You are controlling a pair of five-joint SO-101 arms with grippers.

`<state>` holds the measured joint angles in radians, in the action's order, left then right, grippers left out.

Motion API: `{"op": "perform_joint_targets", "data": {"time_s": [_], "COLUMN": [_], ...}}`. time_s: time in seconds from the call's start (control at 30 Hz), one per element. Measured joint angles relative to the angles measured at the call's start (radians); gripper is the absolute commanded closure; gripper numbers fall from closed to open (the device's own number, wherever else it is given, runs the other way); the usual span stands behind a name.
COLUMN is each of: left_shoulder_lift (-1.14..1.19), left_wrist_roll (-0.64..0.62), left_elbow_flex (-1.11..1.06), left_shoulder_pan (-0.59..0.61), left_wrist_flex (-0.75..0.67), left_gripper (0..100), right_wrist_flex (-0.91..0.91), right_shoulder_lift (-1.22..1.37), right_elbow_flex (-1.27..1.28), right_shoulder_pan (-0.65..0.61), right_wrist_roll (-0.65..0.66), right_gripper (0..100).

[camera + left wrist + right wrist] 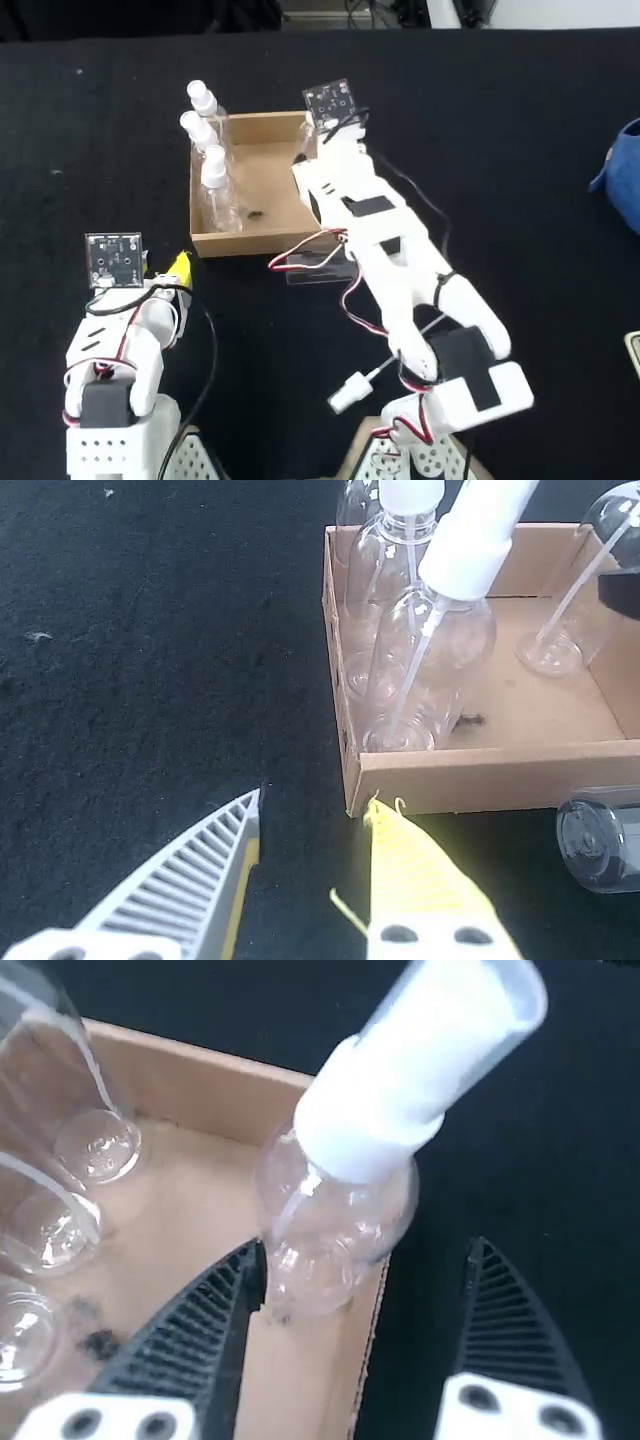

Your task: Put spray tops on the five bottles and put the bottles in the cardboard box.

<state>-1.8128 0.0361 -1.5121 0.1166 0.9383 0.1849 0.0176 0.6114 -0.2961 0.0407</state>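
Nearest the arm bases, a loose white spray top (350, 391) with its thin dip tube lies on the black cloth table (520, 120), just beside the right arm's base.

Left gripper (313, 802) — one grey-white ribbed finger, one yellow — hovers low over the cloth just short of the near left corner of the box. Its jaws are parted a moderate way, with nothing between them.

Next out, a clear plastic bottle lying on its side (318, 264) rests just outside the near wall of the shallow brown cardboard box (262, 241), partly under the right arm. The left wrist view shows one rounded end of it (600, 840); whether it carries a top I cannot tell.

Inside the box, a row of three clear bottles with white spray tops (197, 126) stands upright along the left wall. The left wrist view adds the dip tubes inside them and a dark speck on the box floor (470, 720).

Farthest, a fourth capped clear bottle (340, 1210) stands in the far right corner. Right gripper (365, 1250), black-fingered, is spread wide — one finger inside the box close to the bottle, the other outside the wall and apart. It grips nothing. The high view hides this bottle mostly behind the wrist.
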Motion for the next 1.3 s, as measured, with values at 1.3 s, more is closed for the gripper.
{"op": "perform_joint_targets", "data": {"time_s": [1.3], "left_shoulder_lift": [0.000], "left_wrist_roll": [0.000], "left_elbow_flex": [0.000], "left_shoulder_pan": [0.000], "left_wrist_flex": [0.000], "left_gripper": [97], "right_wrist_flex": [0.606], "right_shoulder_lift": [-0.473], "right_elbow_flex": [0.038], "right_shoulder_pan": [0.063], "right_wrist_roll": [0.028], "right_gripper": [83.2]}}
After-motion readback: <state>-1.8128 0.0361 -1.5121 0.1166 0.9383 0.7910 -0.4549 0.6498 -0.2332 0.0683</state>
